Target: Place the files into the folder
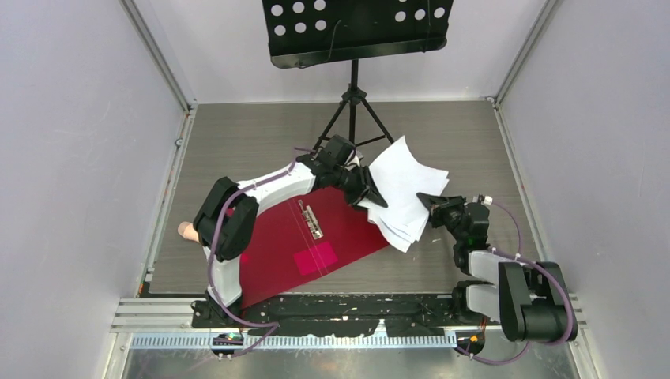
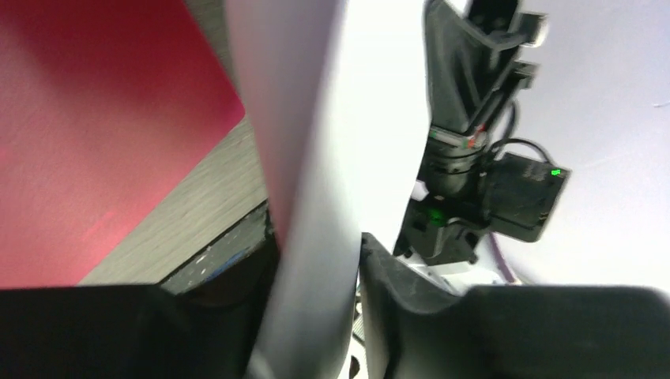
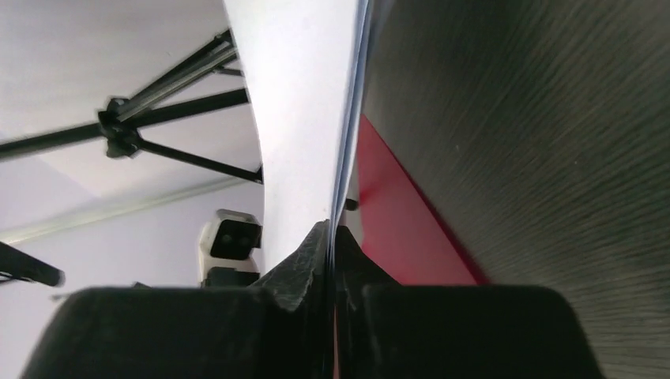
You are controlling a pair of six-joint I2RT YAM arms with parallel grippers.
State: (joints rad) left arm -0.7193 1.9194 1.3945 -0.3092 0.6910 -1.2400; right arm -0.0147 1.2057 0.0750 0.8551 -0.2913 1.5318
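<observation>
The folder [image 1: 300, 249] lies open and flat on the table, crimson red, with its metal clip [image 1: 313, 222] and a pink patch [image 1: 314, 258]. The files [image 1: 407, 185], a fanned stack of white sheets, are held up just right of the folder. My right gripper [image 1: 432, 202] is shut on their right edge; in the right wrist view its jaws [image 3: 332, 230] pinch the sheets [image 3: 304, 118] edge-on. My left gripper [image 1: 370, 189] is at their left edge. In the left wrist view the sheets [image 2: 316, 158] run loosely through the gap between its spread fingers [image 2: 316, 237], with the folder [image 2: 95, 134] at the upper left.
A black music stand [image 1: 355, 31] on a tripod [image 1: 353, 118] stands at the back middle. A small beige object [image 1: 187, 231] lies left of the folder. Grey walls enclose the table on the left, back and right.
</observation>
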